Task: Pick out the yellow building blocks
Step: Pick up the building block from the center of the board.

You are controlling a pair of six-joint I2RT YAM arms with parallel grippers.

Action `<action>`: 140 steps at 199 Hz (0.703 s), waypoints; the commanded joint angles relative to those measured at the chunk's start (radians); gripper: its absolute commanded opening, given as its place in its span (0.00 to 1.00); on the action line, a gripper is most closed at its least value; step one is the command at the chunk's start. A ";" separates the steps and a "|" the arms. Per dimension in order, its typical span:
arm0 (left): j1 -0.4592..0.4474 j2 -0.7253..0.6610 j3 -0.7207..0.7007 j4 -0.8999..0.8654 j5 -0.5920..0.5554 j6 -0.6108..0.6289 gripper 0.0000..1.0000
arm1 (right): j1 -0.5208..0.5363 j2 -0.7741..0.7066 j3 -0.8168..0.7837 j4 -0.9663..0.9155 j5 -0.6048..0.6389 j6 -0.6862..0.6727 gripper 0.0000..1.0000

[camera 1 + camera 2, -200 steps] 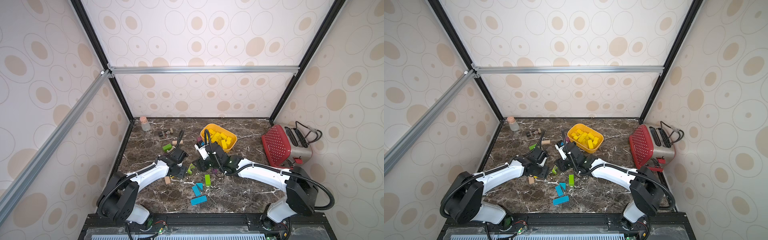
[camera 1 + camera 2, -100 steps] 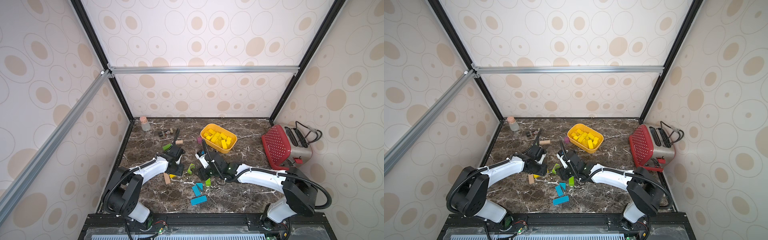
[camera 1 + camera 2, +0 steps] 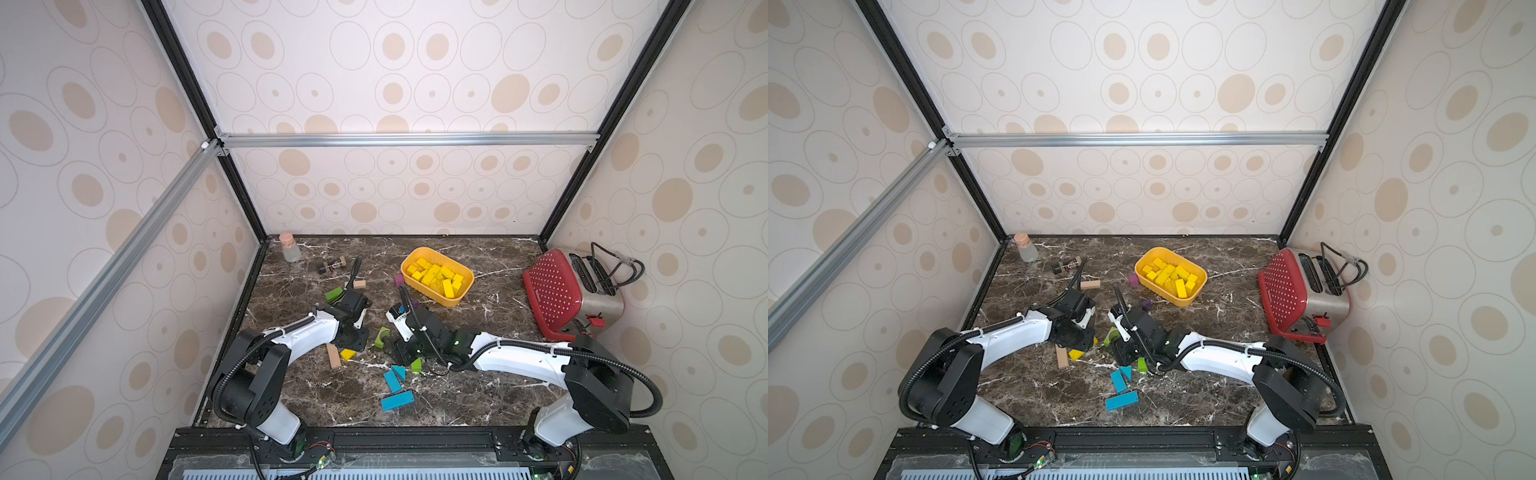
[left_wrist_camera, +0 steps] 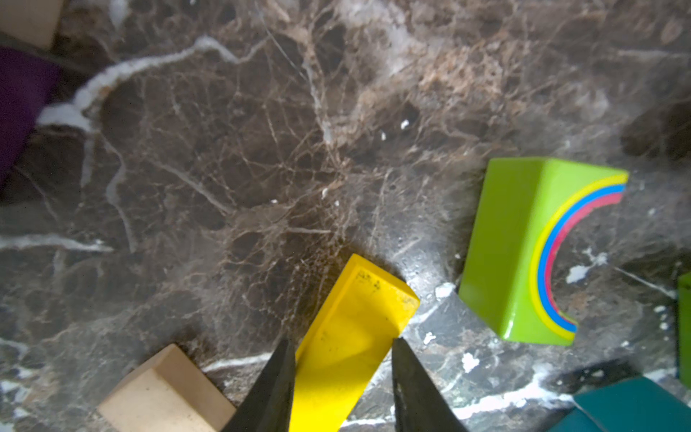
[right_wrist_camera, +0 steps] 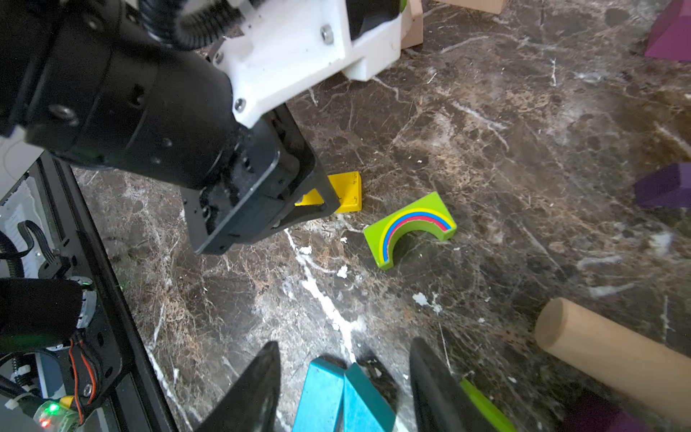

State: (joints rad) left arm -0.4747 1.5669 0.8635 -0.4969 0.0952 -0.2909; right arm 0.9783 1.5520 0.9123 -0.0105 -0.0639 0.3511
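Step in hand: grasping the loose yellow wedge block (image 4: 359, 310). It lies flat on the marble tabletop (image 3: 478, 395), at about 8 o'clock from the table centre. The left gripper (image 4: 342, 341) straddles it, both jaws pressed against its long sides; the block is not yet lifted.

The wedge tapers and may slip out, so confirm a square, firm hold before raising. Lift straight up to clear the plain wooden block (image 4: 164, 389) at its 9 o'clock and the green arch block (image 4: 523, 247) at its 2 o'clock.

The right gripper (image 5: 346, 344) hangs empty, jaws apart, over two blue blocks (image 5: 336, 396); keep it out of the left arm's path.

Carry the wedge toward the yellow tub (image 3: 446, 302) at 1 o'clock, where the other yellow building blocks (image 3: 434, 275) are piled.

Farther out stand a toaster (image 3: 598, 295) at 3 o'clock and a corked bottle (image 3: 289, 248) at 11 o'clock. Oval-patterned walls and an aluminium frame enclose the cell
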 commanded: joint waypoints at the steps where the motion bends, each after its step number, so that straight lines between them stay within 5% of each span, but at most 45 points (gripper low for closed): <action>1: 0.002 0.026 0.040 -0.025 0.024 0.010 0.37 | 0.007 -0.006 0.001 0.008 0.024 -0.011 0.56; 140: 0.002 0.070 0.052 -0.042 0.016 0.002 0.35 | 0.008 0.015 0.006 0.018 0.045 -0.013 0.56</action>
State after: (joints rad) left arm -0.4747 1.6188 0.8890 -0.5003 0.1272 -0.2916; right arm 0.9791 1.5524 0.9123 -0.0071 -0.0303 0.3470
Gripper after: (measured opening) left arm 0.349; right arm 0.563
